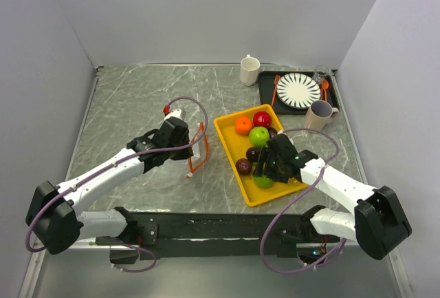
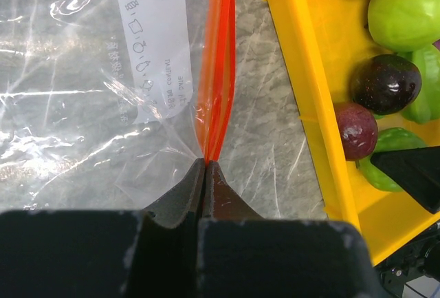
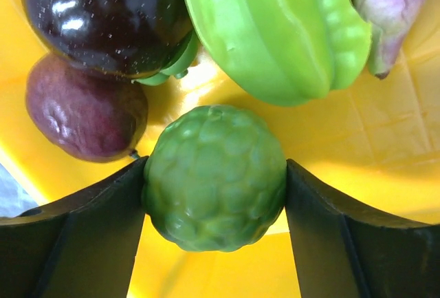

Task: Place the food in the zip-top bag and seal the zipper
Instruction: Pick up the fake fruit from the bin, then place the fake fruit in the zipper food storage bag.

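My left gripper (image 2: 206, 164) is shut on the middle of one side of the orange-red zipper (image 2: 218, 71) of the clear zip-top bag (image 2: 69, 105), which lies crinkled on the marble to the left of the yellow tray (image 2: 302, 71). From above, the left gripper (image 1: 189, 140) sits beside the zipper (image 1: 199, 148). My right gripper (image 3: 214, 188) is down in the tray (image 3: 385, 174), with both fingers pressed against a bumpy green fruit (image 3: 214, 174). Other food lies around it: a dark purple fruit (image 3: 103, 16), a maroon one (image 3: 82, 112) and a ridged green one (image 3: 275, 29). Orange (image 1: 243, 125), red (image 1: 262, 118) and green (image 1: 259, 136) fruits fill the tray's far end.
A white cup (image 1: 249, 70) stands at the back. A black tray with a striped plate (image 1: 298, 90) and an orange spoon (image 1: 324, 90) is at the back right, with a mauve mug (image 1: 320, 114) just in front of it. Grey walls close in three sides.
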